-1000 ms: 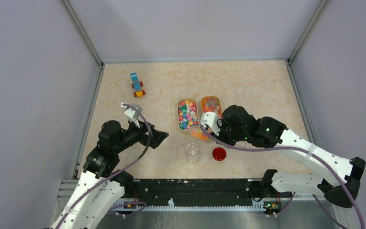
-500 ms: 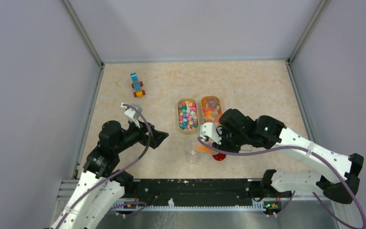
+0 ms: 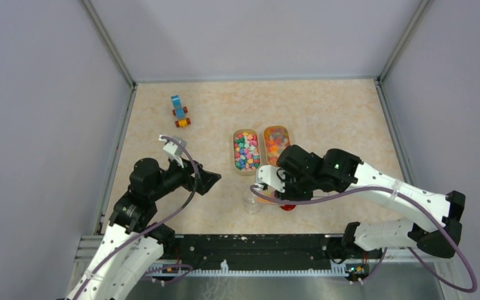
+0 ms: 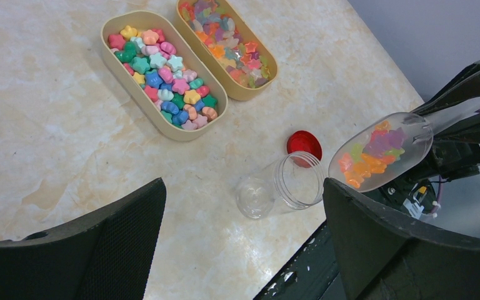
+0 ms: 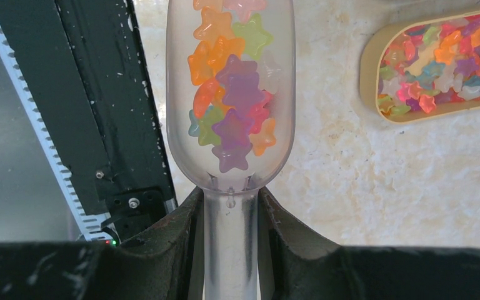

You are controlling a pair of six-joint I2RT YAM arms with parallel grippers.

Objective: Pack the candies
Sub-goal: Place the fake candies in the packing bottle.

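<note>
Well, the right gripper (image 5: 230, 206) is clamped on the handle of a clear plastic scoop (image 5: 180, 150) loaded with translucent star-shaped candies (image 5: 237, 94), held just beside the mouth of a clear round jar (image 4: 253, 197). At the jar's 12 o'clock sit a beige oval tray (image 4: 109, 56) of opaque stars and its twin (image 4: 256, 94) of translucent ones. A round red lid (image 4: 304, 144) lies at the jar's 3 o'clock. The left gripper (image 3: 211, 181) gapes wide, holding nothing.

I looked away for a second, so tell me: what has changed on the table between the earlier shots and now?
The right gripper, shut on the clear scoop of candies, swung from beside the trays toward the near edge and leftward, up to the clear jar. Nothing was grasped or released. The left gripper, jar, red lid, trays and toy vehicle stayed put.
</note>
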